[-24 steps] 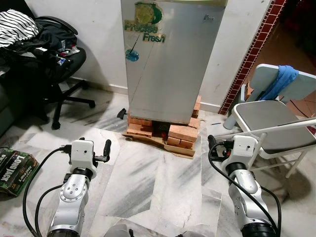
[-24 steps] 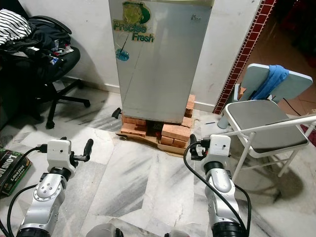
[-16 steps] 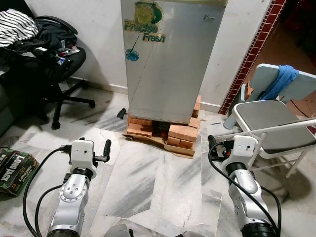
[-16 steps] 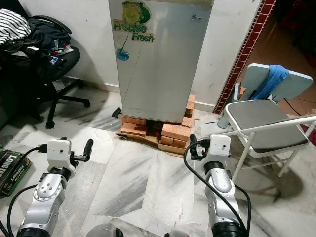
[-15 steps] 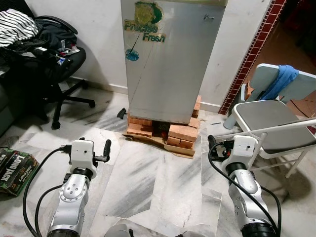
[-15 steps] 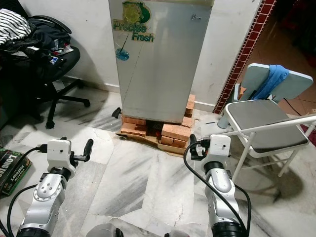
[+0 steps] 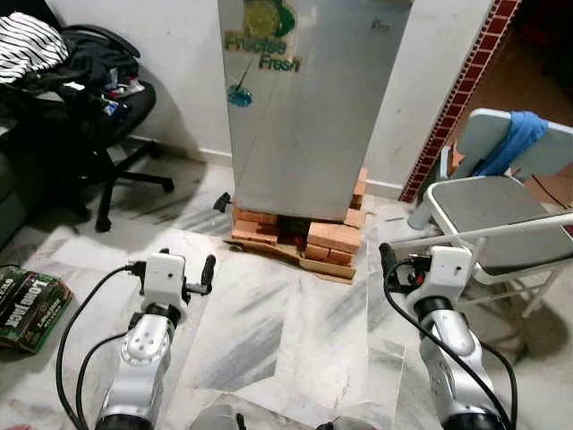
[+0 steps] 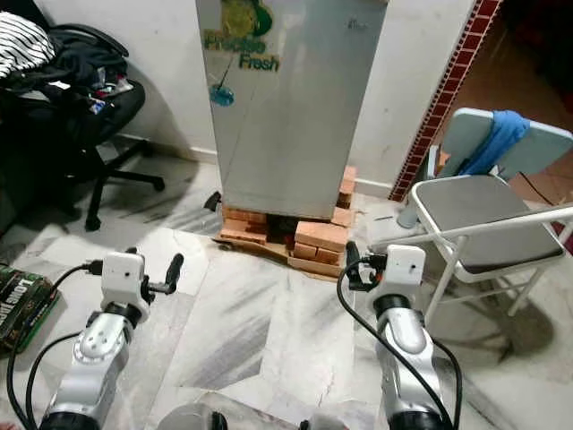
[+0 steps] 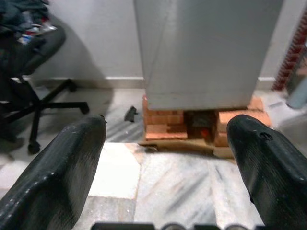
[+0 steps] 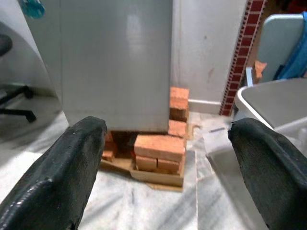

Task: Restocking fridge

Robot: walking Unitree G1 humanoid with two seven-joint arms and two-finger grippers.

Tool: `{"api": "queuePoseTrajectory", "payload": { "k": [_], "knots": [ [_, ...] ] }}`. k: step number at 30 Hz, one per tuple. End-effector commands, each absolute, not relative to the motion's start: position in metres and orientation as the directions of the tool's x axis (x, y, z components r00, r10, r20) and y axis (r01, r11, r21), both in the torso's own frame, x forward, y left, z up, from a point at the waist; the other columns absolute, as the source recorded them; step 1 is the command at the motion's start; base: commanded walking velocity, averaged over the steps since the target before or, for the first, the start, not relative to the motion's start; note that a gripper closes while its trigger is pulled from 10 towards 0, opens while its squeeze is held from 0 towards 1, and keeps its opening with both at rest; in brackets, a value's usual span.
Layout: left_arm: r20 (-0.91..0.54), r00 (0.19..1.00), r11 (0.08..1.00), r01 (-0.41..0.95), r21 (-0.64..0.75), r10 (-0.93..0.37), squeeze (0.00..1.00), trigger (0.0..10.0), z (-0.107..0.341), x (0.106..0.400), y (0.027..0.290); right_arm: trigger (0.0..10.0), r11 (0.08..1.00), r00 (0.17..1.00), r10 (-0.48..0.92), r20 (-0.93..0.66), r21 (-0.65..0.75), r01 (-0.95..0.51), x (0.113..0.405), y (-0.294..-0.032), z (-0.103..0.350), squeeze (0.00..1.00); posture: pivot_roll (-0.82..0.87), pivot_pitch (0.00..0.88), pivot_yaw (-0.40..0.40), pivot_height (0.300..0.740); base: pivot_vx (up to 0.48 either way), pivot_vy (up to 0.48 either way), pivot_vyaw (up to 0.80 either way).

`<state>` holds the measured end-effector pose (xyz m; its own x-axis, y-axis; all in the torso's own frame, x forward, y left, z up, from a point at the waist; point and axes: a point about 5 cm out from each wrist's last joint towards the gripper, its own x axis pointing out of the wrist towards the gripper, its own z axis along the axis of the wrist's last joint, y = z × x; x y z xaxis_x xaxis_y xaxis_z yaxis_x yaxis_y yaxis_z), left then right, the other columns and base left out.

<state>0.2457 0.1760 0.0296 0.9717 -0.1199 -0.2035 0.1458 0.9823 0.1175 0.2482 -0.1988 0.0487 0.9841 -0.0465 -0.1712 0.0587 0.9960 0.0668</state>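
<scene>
The closed fridge [image 7: 300, 107] stands straight ahead, between both empty, spread pincers, left pincer [image 7: 208, 269] and right pincer [image 7: 387, 260], equally near.

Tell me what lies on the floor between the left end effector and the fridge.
Bare marble floor up to the bricks and cardboard under the fridge, as the left eye view shows. The left end effector is open and holds nothing.
</scene>
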Motion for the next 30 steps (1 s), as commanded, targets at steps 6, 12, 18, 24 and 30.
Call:
{"api": "queuePoseTrajectory", "payload": {
  "k": [6,12,18,24,30],
  "knots": [
    [-0.187,0.972,0.97,0.177,0.168,-0.145,0.0,10.0,0.041,0.258,0.185,10.0,0.994,0.989,-0.013,-0.144,0.106,0.029,0.253,-0.188,0.059,0.0,0.08,0.006,0.023,0.74,0.0,0.0,0.0],
    [-0.193,0.963,0.956,0.223,0.19,-0.187,0.0,10.0,0.042,0.261,0.184,10.0,0.996,0.99,-0.03,-0.14,0.079,0.041,0.248,-0.187,0.055,0.0,0.04,0.014,0.053,0.74,0.0,0.0,0.0],
    [-0.155,0.964,0.964,0.236,0.123,-0.216,0.0,10.0,0.052,0.274,0.166,10.0,0.991,0.985,-0.101,-0.14,0.07,0.111,0.243,-0.206,0.055,0.0,0.0,0.0,0.023,0.74,0.0,0.0,0.0],
    [-0.132,0.97,0.967,0.221,0.128,-0.204,0.0,10.0,0.052,0.275,0.163,10.0,0.998,0.992,0.012,-0.126,0.064,-0.004,0.26,-0.185,0.06,0.0,0.03,0.0,-0.023,0.74,0.0,0.0,0.0],
    [-0.114,0.986,0.979,0.139,0.15,-0.123,0.0,10.0,0.054,0.272,0.178,10.0,0.995,0.991,0.041,-0.129,0.091,-0.029,0.268,-0.179,0.06,0.0,0.08,0.0,-0.03,0.74,0.0,0.0,0.0]
  ]
}}
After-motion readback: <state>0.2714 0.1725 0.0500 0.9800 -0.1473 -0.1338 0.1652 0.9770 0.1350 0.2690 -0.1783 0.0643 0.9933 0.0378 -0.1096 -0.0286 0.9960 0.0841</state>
